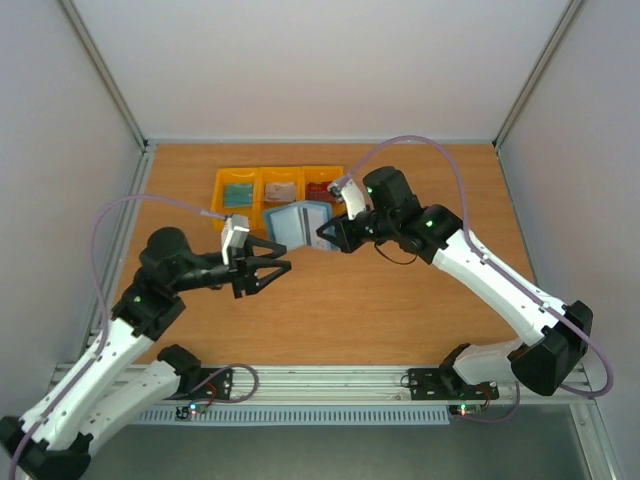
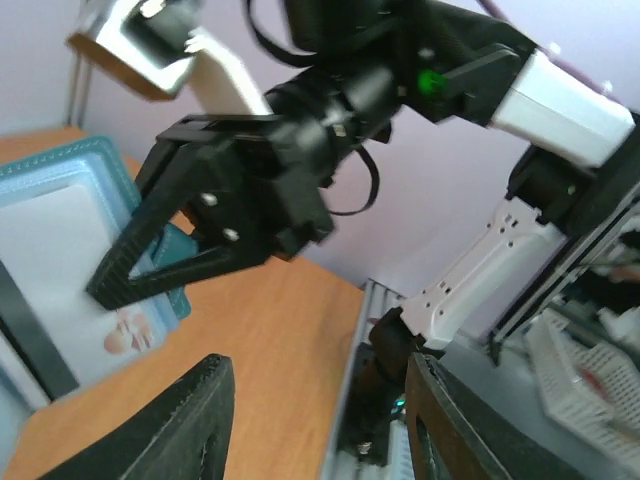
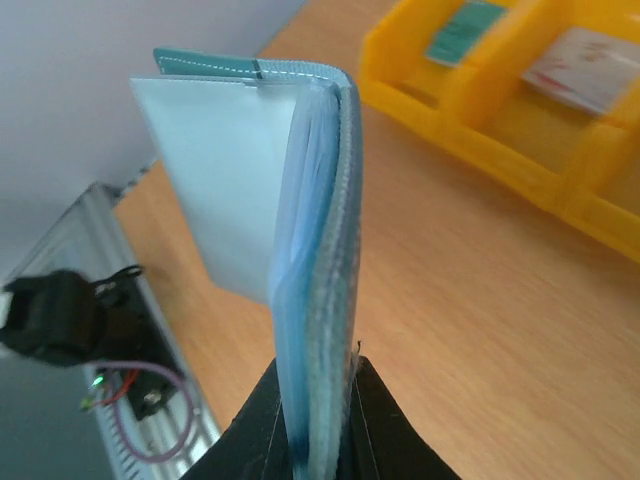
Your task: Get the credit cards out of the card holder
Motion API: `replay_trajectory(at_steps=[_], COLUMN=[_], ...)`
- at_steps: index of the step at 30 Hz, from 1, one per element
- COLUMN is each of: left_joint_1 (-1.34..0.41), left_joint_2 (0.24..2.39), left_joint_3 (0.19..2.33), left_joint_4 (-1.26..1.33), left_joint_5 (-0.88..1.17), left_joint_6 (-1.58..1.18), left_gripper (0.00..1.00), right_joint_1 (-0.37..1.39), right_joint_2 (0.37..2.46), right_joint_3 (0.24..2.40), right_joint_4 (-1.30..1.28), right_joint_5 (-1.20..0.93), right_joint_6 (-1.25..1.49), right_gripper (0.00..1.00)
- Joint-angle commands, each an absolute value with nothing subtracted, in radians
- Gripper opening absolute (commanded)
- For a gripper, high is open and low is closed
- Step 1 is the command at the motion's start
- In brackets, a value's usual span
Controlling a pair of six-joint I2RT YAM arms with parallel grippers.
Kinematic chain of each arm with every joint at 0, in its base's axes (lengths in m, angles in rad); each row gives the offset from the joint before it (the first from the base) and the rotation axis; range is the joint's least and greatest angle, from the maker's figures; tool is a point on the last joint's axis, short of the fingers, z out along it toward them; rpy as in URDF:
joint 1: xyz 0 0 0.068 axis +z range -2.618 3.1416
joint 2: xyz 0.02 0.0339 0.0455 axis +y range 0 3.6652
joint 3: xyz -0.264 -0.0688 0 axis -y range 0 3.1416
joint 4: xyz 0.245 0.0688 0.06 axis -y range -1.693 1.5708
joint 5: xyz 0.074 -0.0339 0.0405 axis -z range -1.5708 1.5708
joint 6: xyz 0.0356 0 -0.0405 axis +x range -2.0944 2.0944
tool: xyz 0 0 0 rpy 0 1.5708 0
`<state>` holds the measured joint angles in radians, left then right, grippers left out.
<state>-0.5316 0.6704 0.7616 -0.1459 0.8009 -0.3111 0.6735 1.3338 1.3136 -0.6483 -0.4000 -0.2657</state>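
The right gripper (image 1: 323, 236) is pinching the opened card holder (image 1: 298, 222) near the table's (image 1: 400, 300) far edge, presenting its whitish card (image 3: 215, 190) to the partly open, empty left gripper (image 1: 285, 257)

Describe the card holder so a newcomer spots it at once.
Find the yellow bins at the table's far side. Before them the right gripper pinches the card holder, an open teal wallet. Unlike the bins, it is blue and folding.
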Motion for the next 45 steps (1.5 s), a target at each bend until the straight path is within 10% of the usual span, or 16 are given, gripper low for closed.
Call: replay_trajectory(at_steps=[1, 12, 35, 45], left_joint_1=[-0.55, -0.517, -0.487, -0.543], left_joint_2=[0.76, 0.746, 0.768, 0.793], left_joint_3=[0.741, 0.717, 0.731, 0.703], left_joint_4=[0.016, -0.126, -0.046, 0.107], left_joint_5=[0.788, 0.667, 0.829, 0.884], left_joint_6=[-0.52, -0.538, -0.5, -0.566], left_gripper=[0.47, 0.34, 0.4, 0.17], right_joint_1=[0.711, 0.717, 0.738, 0.757], right_joint_2=[1.276, 1.224, 1.235, 1.251], right_joint_3=[1.29, 1.203, 1.237, 1.257], right_joint_4=[-0.556, -0.378, -0.411, -0.35], right_joint_5=[-0.572, -1.025, -1.173, -1.124], right_joint_6=[-0.336, -0.36, -0.442, -0.435], right_gripper=[0.01, 0.01, 0.01, 0.01])
